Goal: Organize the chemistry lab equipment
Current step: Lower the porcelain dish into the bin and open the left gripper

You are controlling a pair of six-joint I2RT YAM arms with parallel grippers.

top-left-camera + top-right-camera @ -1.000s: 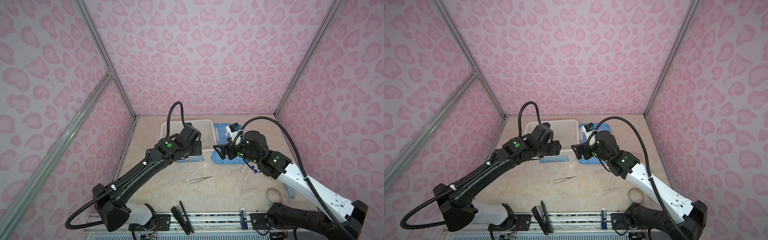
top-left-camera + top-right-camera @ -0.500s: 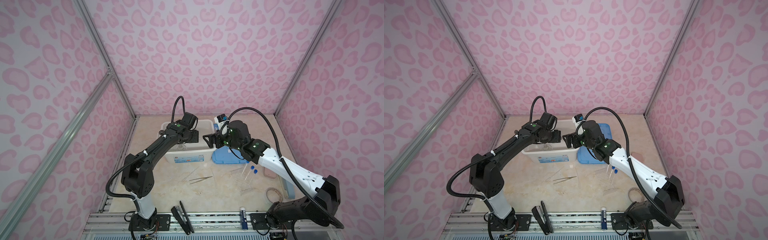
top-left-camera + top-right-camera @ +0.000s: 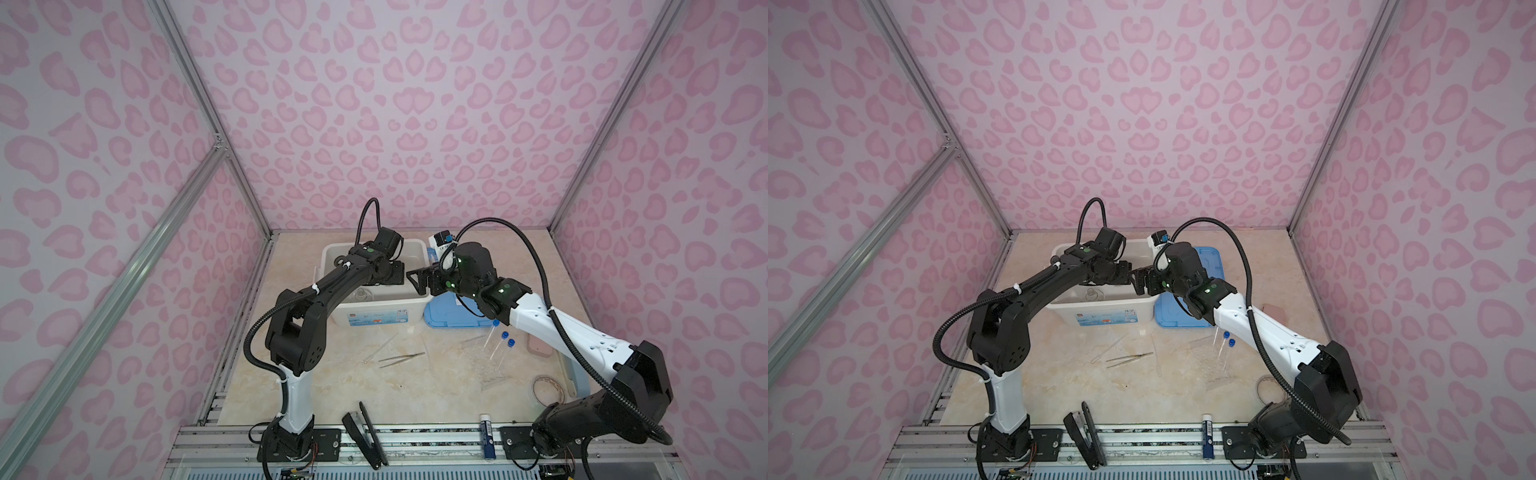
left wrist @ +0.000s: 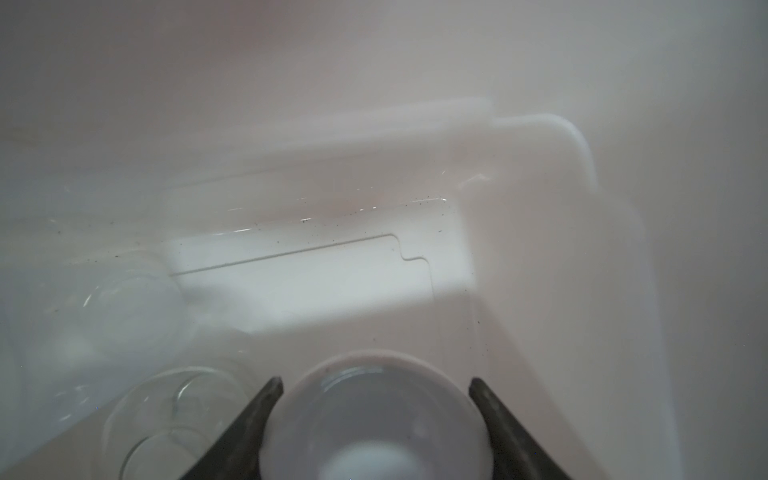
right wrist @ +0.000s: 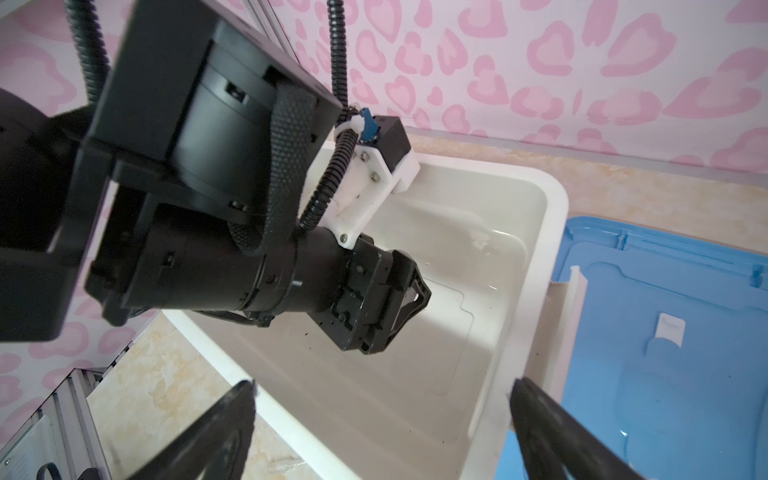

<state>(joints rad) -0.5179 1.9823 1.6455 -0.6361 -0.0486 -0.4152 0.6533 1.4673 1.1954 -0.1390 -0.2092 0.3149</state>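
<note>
The left fingers (image 3: 395, 275) reach down inside the white bin (image 3: 382, 311), near its right end. They are closed partway on the white dome (image 4: 376, 428), with one finger pressed to each side of it. The dome sits low in the bin, but whether it touches the bin floor cannot be told. Clear flasks (image 4: 166, 409) stand in the bin just beside the dome, on the side toward the bin's left end. The right fingers (image 3: 419, 281) hover over the bin's right rim, spread wide and holding nothing. A blue lid (image 3: 451, 323) lies flat against the bin's right side. On the surface in front of the bin lie the tweezers (image 3: 401, 358) and a dropper (image 3: 380, 347). The three blue-capped tubes (image 3: 500, 345) sit farther off, beyond the bin's front right corner
</note>
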